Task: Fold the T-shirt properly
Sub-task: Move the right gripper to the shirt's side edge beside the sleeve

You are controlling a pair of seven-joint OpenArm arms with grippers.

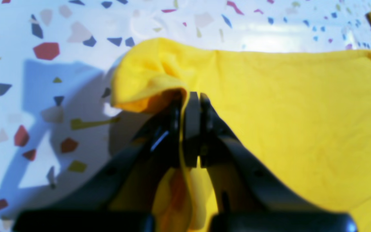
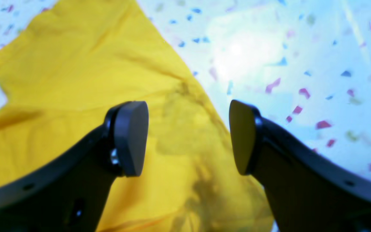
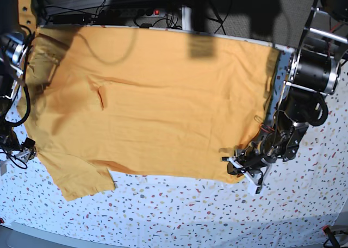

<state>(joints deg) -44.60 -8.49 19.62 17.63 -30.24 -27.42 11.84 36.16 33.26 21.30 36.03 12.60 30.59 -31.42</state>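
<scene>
Pinching a bunched corner of the T-shirt (image 1: 285,122), the left pincer (image 1: 190,106) shows in the left wrist view with its jaws pressed together on the yellow cloth; a fold of fabric rises over the fingertips and more hangs down between the fingers. The rest of the garment lies flat to the right on the speckled table (image 1: 27,80).

In the right wrist view the right pincer (image 2: 188,138) stands released, its two pads well apart with nothing between them. It hangs above the T-shirt (image 2: 76,80) edge, where faint dark marks show through the cloth; the table (image 2: 317,64) lies to the right.

In the base view the T-shirt (image 3: 163,106) is spread wide across the table (image 3: 179,210), a sleeve pointing toward the near left. The left pincer (image 3: 243,169) grips the garment's near right corner. The right pincer sits at the left edge, open and raised above the table.
</scene>
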